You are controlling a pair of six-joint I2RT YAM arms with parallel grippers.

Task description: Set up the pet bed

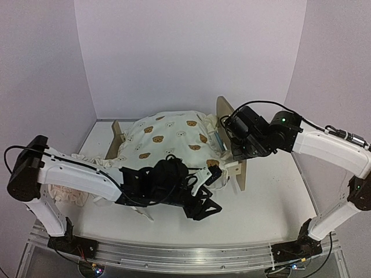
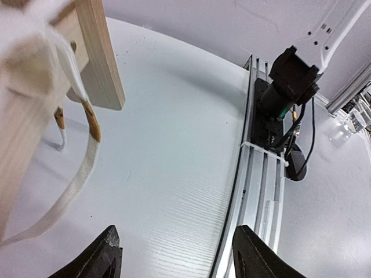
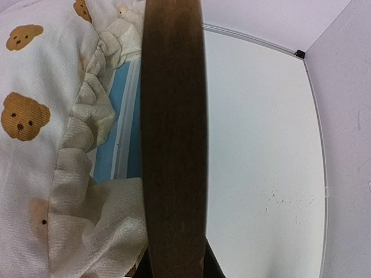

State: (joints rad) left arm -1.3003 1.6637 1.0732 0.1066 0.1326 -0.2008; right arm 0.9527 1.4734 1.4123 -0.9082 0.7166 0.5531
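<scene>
The pet bed (image 1: 236, 168) stands mid-table, its rounded headboard on the right and its low footboard (image 1: 116, 136) on the left. A cream bear-print quilt (image 1: 168, 139) is heaped over it, and the blue-and-white striped mattress (image 3: 119, 124) shows beside the quilt's ruffle. My right gripper (image 1: 235, 155) is shut on the headboard's top edge (image 3: 174, 133), a finger on each face. My left gripper (image 2: 182, 258) hangs open over bare table by the bed's near right corner, holding nothing. A wooden frame piece (image 2: 101, 52) and a dangling white quilt tie (image 2: 78, 174) lie just ahead of it.
A ruffled cream cloth (image 1: 68, 194) lies under my left arm at the table's left side. The metal rail (image 2: 261, 185) along the near edge and the right arm's base (image 2: 287, 81) are to the right of the left gripper. White walls enclose the table.
</scene>
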